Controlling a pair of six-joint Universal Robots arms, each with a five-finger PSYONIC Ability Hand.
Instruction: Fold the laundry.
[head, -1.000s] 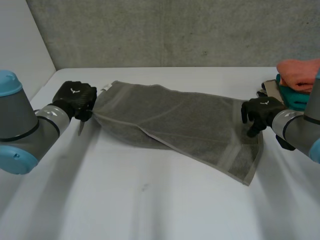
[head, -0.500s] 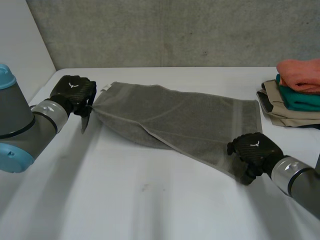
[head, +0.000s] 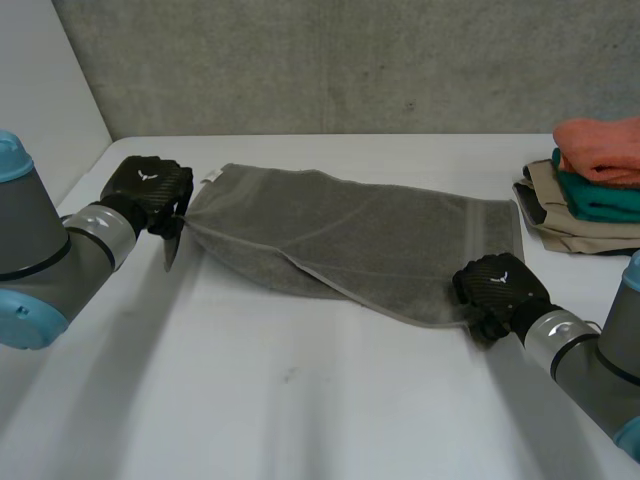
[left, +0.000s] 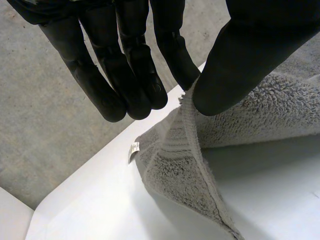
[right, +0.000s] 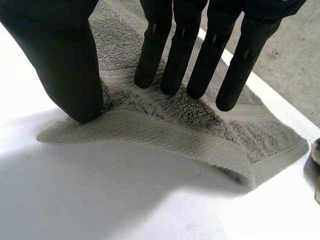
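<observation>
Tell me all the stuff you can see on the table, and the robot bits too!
towel: one, grey, spread across the middle of the table.
folded clothes: one pile, orange on teal on beige, at the table's far right edge.
table: one, white, under everything.
wall: one, grey, behind the table.
arms: two, grey with light-blue caps, left arm and right arm at the sides.
left hand: one, black, pinching the towel's left corner.
right hand: one, black, fingers and thumb pressing down on the towel's near right corner.
</observation>
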